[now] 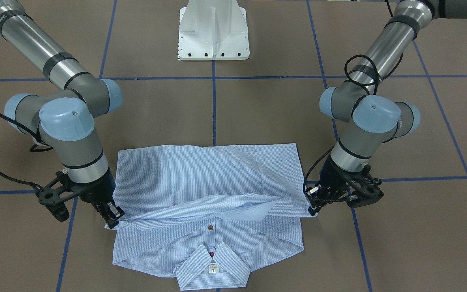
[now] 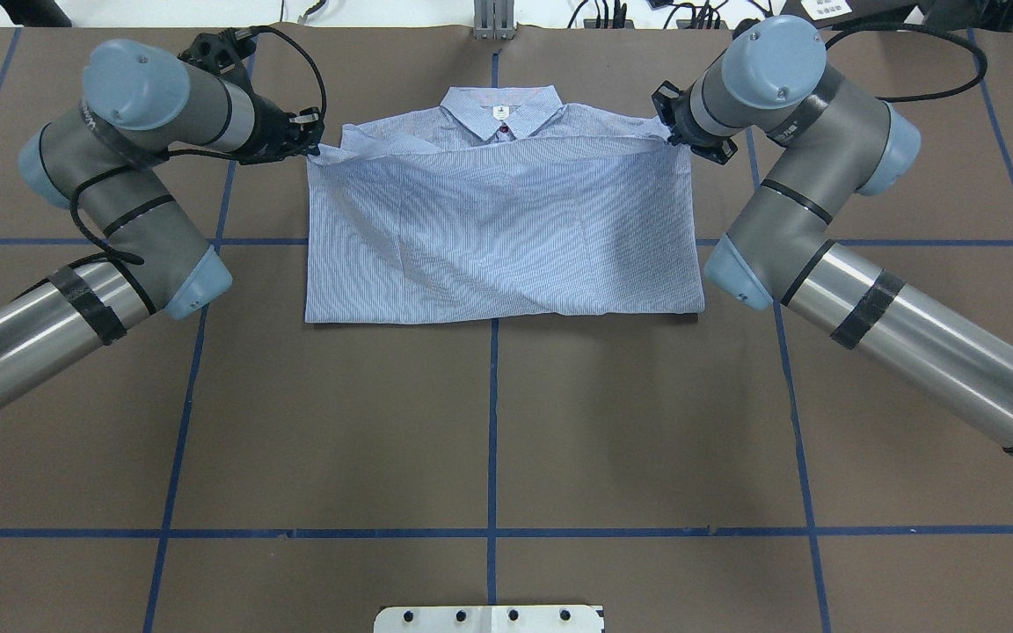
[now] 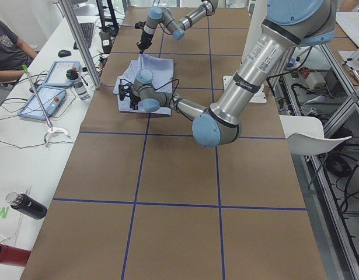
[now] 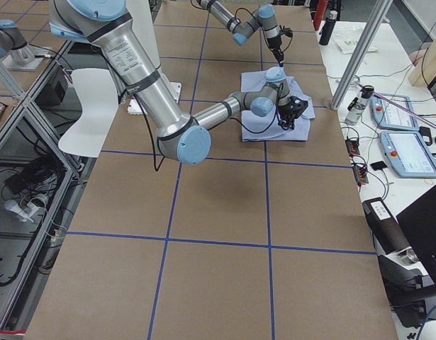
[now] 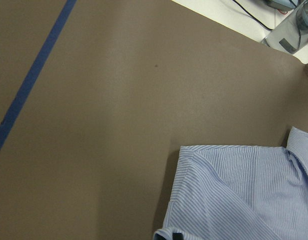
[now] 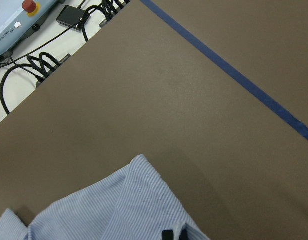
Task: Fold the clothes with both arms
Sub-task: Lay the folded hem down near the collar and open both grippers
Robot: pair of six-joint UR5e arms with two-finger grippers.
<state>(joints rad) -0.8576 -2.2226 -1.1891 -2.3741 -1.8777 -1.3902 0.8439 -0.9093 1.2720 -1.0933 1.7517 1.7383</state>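
The shirt point(image 2: 506, 237) lies centred near the table's point(image 2: 489, 422) far edge. Its collar point(image 2: 498, 110) points toward that edge, and its lower half is folded up over the chest. The left gripper point(image 2: 311, 141) is clamped on the folded layer's corner on its own side, holding that corner slightly raised. The right gripper point(image 2: 672, 134) pinches the opposite corner.

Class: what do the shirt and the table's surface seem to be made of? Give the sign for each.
The shirt: thin woven cloth, likely cotton, matte; it drapes and creases softly. The table surface: matte brown covering, perhaps paper or card; flat, without shine.
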